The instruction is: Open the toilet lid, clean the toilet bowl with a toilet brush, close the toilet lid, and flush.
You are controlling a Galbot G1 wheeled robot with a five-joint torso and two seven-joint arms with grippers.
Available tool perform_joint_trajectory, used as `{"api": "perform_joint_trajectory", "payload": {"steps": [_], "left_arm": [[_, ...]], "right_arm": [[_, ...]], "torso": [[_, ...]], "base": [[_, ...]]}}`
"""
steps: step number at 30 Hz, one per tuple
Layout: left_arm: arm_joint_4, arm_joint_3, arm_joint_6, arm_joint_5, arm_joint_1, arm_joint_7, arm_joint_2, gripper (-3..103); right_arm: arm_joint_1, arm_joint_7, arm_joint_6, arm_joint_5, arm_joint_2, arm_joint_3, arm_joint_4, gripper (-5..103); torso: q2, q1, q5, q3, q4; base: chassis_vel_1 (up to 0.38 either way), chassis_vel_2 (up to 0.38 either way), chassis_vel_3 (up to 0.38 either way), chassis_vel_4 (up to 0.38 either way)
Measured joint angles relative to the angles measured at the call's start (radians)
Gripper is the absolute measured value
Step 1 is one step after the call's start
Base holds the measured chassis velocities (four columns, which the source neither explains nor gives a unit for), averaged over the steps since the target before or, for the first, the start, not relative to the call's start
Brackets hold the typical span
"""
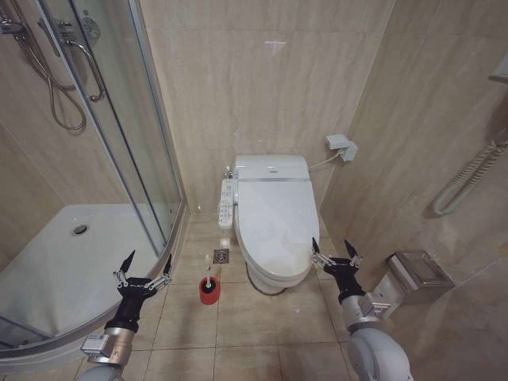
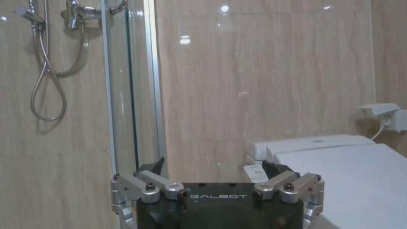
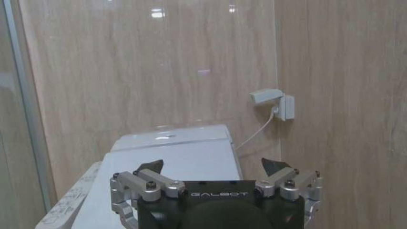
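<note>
The toilet lid [image 1: 278,218] lies shut over the toilet bowl [image 1: 268,279] against the back wall; it also shows as a white slab, the lid [image 2: 356,176] and lid [image 3: 184,164], in both wrist views. A white side button panel [image 1: 226,203] runs along the toilet's left. The toilet brush [image 1: 209,289] stands in its red holder on the floor, left of the bowl's front. My left gripper [image 1: 148,263] hovers open, left of the brush. My right gripper [image 1: 332,248] hangs open at the bowl's front right edge, holding nothing.
A glass shower cabin with a white tray [image 1: 71,262] fills the left. A floor drain [image 1: 221,255] sits between the panel and the brush. A wall socket with cable [image 1: 341,147] is right of the tank, and a metal paper holder [image 1: 417,274] juts from the right wall.
</note>
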Motion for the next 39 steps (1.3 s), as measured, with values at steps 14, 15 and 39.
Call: {"api": "perform_joint_trajectory", "payload": {"steps": [14, 15, 39], "left_arm": [[0.000, 0.000, 0.000, 0.000, 0.000, 0.000, 0.000, 100], [0.000, 0.000, 0.000, 0.000, 0.000, 0.000, 0.000, 100], [0.000, 0.000, 0.000, 0.000, 0.000, 0.000, 0.000, 100]], "right_arm": [[0.000, 0.000, 0.000, 0.000, 0.000, 0.000, 0.000, 100], [0.000, 0.000, 0.000, 0.000, 0.000, 0.000, 0.000, 100], [0.000, 0.000, 0.000, 0.000, 0.000, 0.000, 0.000, 100]], "torso": [[0.000, 0.000, -0.0001, 0.000, 0.0000], [0.000, 0.000, -0.0001, 0.000, 0.0000], [0.000, 0.000, -0.0001, 0.000, 0.0000]], "base": [[-0.112, -0.119, 0.120, 0.123], [-0.197, -0.202, 0.196, 0.187], [0.008, -0.037, 0.003, 0.034]]}}
